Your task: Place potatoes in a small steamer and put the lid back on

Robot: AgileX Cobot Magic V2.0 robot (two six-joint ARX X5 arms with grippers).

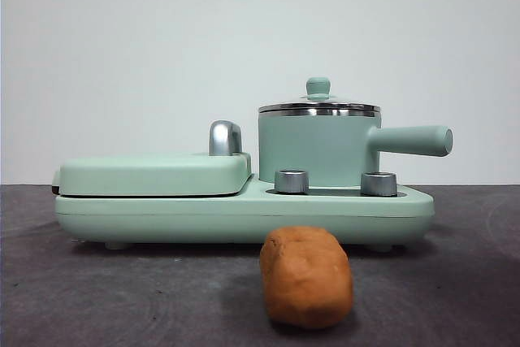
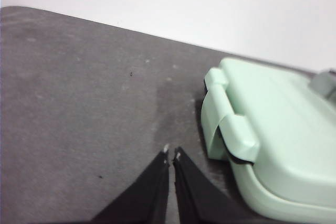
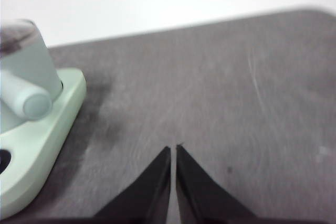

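Potato (image 1: pixel 306 276) lies on the bench (image 1: pixel 122 298), nearest the camera, just in front of the cooker base (image 1: pixel 244 213), apart from it. Behind, on the base's right side: steamer (image 1: pixel 318 150), lid (image 1: pixel 319 108) seated on it, handle pointing right. Griddle cover (image 1: pixel 154 174) shut on the left.

Left tool (image 2: pixel 171 153) closed, empty, over bare bench beside the griddle end. Right tool (image 3: pixel 174 149) closed, empty, over bench beside the steamer handle.

Judgement: nothing started. First step is lid off; needs one tool to open, pinch the knob (image 1: pixel 318 86), lift straight. Then potato in, lid back.
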